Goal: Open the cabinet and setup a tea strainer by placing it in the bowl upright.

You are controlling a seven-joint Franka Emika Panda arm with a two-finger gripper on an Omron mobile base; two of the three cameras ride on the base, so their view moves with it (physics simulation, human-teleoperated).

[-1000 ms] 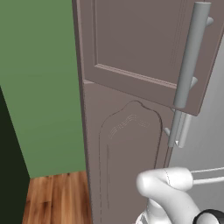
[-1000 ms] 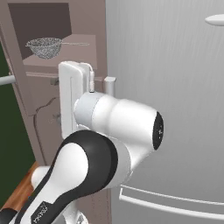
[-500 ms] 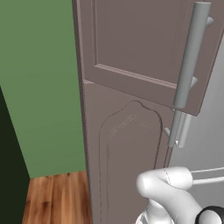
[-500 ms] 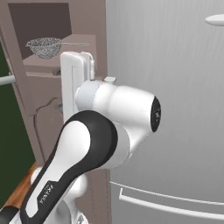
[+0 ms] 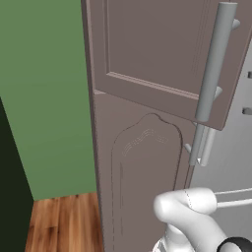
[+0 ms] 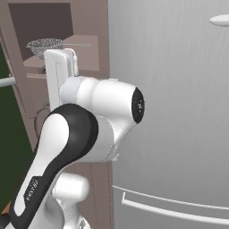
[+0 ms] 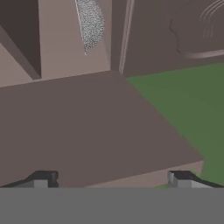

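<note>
Inside the cabinet [image 6: 96, 58], on its shelf: tea strainer [image 6: 44, 44], door only partly open, still to be pushed wider.
Gripper [image 7: 111, 179] faces the door's inner side near its free edge, fingertips spread apart, nothing between them, placed to push the door further open. Since a second ago the arm has rolled and risen; strainer unmoved.

A rendered home kitchen: a tall brown-mauve cabinet [image 5: 142, 167] with recessed panel doors and a long grey bar handle [image 5: 213, 64] stands against a green wall [image 5: 44, 93] over a wood-plank floor [image 5: 64, 221]. Beside it is a brushed steel appliance front [image 6: 174, 112] (probably a fridge), and a mesh tea strainer [image 6: 44, 43] rests on the cabinet's shelf.
</note>
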